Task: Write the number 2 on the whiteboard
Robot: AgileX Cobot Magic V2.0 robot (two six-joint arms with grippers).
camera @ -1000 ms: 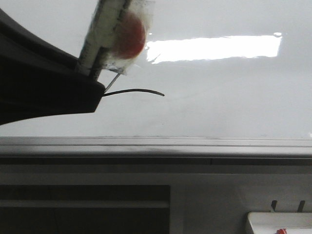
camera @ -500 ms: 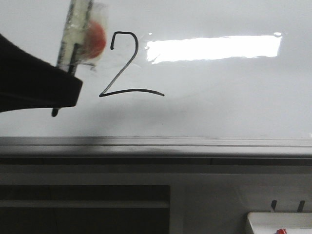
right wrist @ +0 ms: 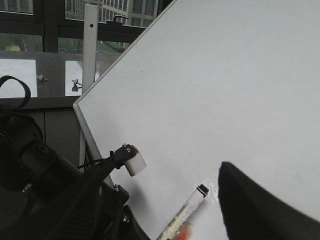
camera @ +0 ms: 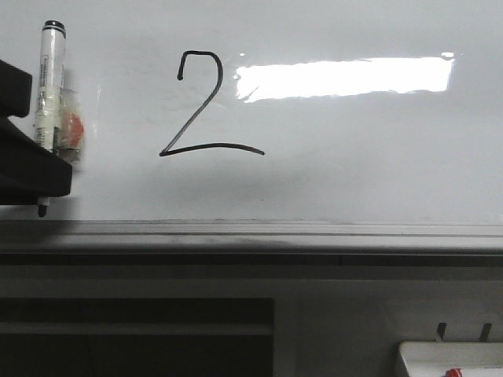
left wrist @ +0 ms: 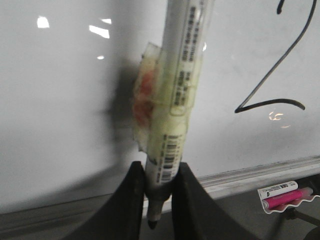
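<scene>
Left gripper (left wrist: 159,192): black fingers (left wrist: 129,200) clamped on the lower barrel of a marker (left wrist: 177,95); seen at the far left edge in the front view (camera: 35,177).
Marker: upright between the fingers, black tip (left wrist: 151,222) pointing down below them, capped end up; a lump of clear tape with red inside (left wrist: 145,102) is wrapped on the barrel just above the grip.
Marker tip and board: whether the tip touches the whiteboard (camera: 354,149) cannot be told.
Number 2 (camera: 206,106): thin black digit on the board, complete with hooked top, diagonal and flat base; it sits off to the gripper's right, apart from the marker.
Whiteboard: glossy white, bright rectangular reflection (camera: 346,77) beyond the digit; grey bottom rail (camera: 259,234) runs just under the marker tip.
Right gripper: two dark, blurred fingers set wide apart in the lower part of the right wrist view (right wrist: 260,210); it is open.
Tray (left wrist: 287,197): small wavy-edged white tray below the rail, holding a pink marker (left wrist: 290,196).
</scene>
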